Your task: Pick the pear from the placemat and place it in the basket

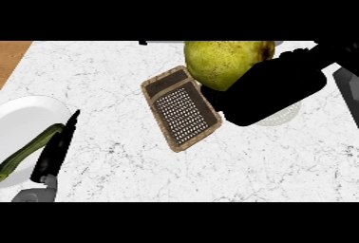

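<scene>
White marble counter (245,161): right hand (277,88) curled around pear (221,61) above wicker basket's (210,135) far rim, risking release outside; left hand (60,142) resting, relaxed.

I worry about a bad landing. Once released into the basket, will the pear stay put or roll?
The pear is rounded and smooth-skinned, so it may roll. The basket has raised rims, which would probably stop it.

No text, label, brand, number or sign can be read anywhere in the head view.
</scene>
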Controlling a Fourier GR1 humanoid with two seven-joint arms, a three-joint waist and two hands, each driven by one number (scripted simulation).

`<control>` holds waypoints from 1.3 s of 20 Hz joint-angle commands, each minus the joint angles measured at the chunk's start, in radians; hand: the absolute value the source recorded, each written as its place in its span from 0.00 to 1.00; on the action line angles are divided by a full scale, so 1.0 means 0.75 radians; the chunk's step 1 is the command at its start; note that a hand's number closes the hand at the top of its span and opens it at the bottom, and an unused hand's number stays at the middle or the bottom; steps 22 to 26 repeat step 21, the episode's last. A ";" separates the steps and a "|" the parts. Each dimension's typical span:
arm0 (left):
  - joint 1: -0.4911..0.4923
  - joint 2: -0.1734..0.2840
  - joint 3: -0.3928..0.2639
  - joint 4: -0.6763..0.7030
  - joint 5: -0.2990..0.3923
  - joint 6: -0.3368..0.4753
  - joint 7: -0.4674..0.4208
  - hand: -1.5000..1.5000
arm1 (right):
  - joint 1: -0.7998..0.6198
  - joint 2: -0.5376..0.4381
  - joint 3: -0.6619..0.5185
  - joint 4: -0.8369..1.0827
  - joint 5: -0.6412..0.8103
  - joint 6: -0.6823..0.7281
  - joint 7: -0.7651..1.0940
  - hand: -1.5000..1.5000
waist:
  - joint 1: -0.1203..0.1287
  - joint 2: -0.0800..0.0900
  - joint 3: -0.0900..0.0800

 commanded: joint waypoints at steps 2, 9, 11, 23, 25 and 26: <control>-0.058 0.043 0.055 0.049 0.028 -0.038 0.002 0.50 | 0.066 0.133 0.086 0.091 0.172 -0.055 0.008 0.00 | -0.008 0.001 0.001; -0.030 -0.020 0.029 0.116 -0.014 0.016 -0.073 0.50 | 0.097 0.298 0.036 0.183 0.325 -0.163 -0.101 0.00 | -0.013 0.002 0.001; -0.057 0.024 0.061 0.039 0.029 -0.043 0.011 0.50 | 0.102 0.319 -0.009 0.216 0.356 -0.214 -0.140 0.00 | -0.008 0.001 0.001; 0.055 0.035 0.045 -0.129 0.030 -0.070 0.067 0.50 | 0.198 0.253 -0.339 0.212 0.375 -0.393 0.026 0.00 | -0.010 -0.006 0.003; 0.055 0.035 0.045 -0.129 0.030 -0.070 0.067 0.50 | 0.198 0.253 -0.339 0.212 0.375 -0.393 0.026 0.00 | -0.010 -0.006 0.003; 0.055 0.035 0.045 -0.129 0.030 -0.070 0.067 0.50 | 0.198 0.253 -0.339 0.212 0.375 -0.393 0.026 0.00 | -0.010 -0.006 0.003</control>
